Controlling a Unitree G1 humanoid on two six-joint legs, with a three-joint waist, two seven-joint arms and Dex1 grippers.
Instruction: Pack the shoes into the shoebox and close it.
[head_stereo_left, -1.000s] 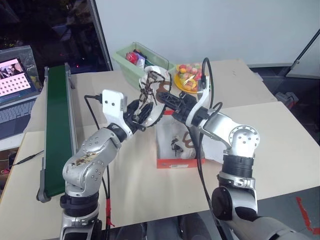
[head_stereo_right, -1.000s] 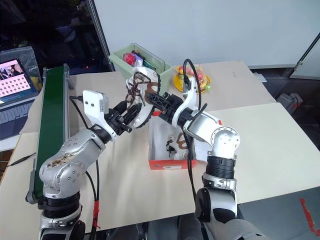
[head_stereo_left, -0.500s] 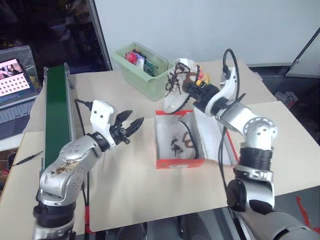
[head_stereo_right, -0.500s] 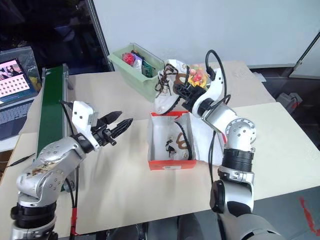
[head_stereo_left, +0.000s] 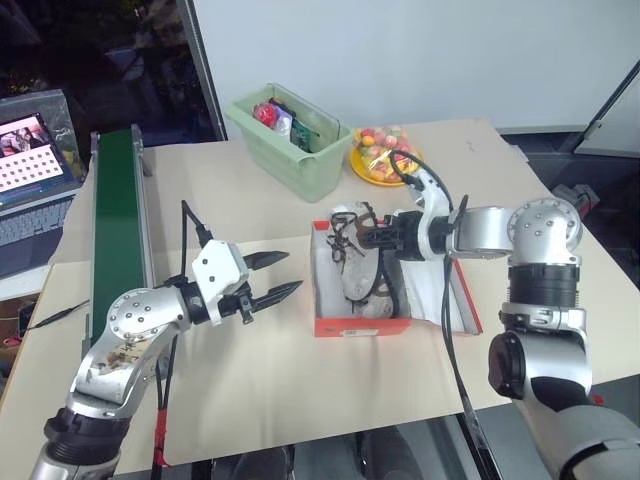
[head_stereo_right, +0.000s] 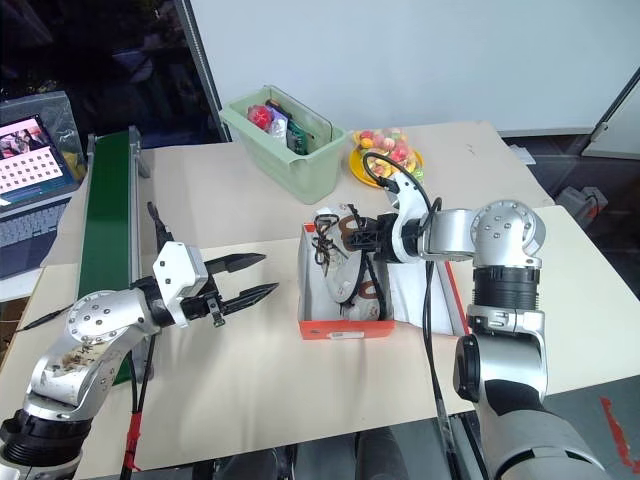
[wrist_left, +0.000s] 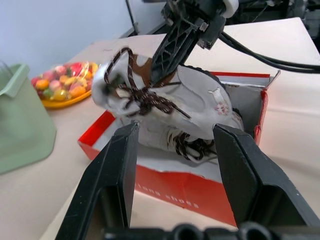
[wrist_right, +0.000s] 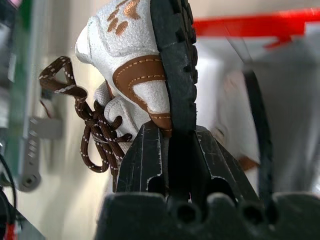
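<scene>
Right end effector (head_stereo_left: 378, 238) pinched a cream-white sneaker (head_stereo_left: 352, 262) by its side edge above the red-orange shoebox (head_stereo_left: 362, 325), where the other sneaker (head_stereo_left: 383, 290) lay. Left end effector (head_stereo_left: 282, 275) hovered over the bench (head_stereo_left: 290, 375), fingers spread, empty.

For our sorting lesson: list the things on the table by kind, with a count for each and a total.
Sneakers: 2, one held above the shoebox, one lying inside
Shoebox: 1
Green bin: 1
Yellow plate of sweets: 1
Conveyor belt: 1
Total: 6
</scene>
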